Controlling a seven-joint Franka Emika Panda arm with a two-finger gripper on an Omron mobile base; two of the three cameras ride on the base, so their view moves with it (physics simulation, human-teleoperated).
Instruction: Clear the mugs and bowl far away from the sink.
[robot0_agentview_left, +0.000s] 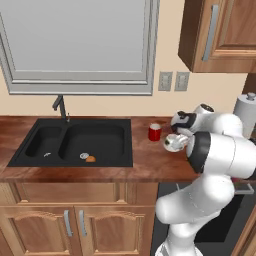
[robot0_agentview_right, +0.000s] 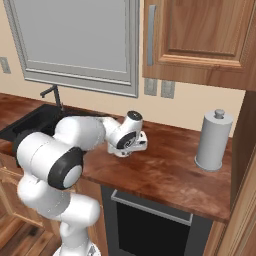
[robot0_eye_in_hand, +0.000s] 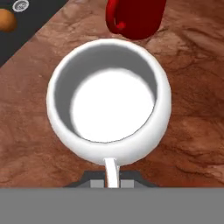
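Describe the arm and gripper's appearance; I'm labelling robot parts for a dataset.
The arm is built of glossy white, rounded segments with dark grey to black bands at the joints, one broad ring showing clearly at the elbow. The wrist carries a white cap and a dark section ahead of the gripper. No cables, logos or markings are visible. The gripper's fingers are too hidden to describe.

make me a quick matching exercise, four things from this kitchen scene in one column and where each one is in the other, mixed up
Things:
1. rounded white mug
2. bright red cylindrical mug
3. small orange ball
4. grey paper towel roll

Places:
A. inside the matte black sink, near a drain
B. on the wooden counter at its right end
C. directly in front of the tool, handle towards it
D. on the counter just right of the sink

Pairs: 1-C, 2-D, 3-A, 4-B
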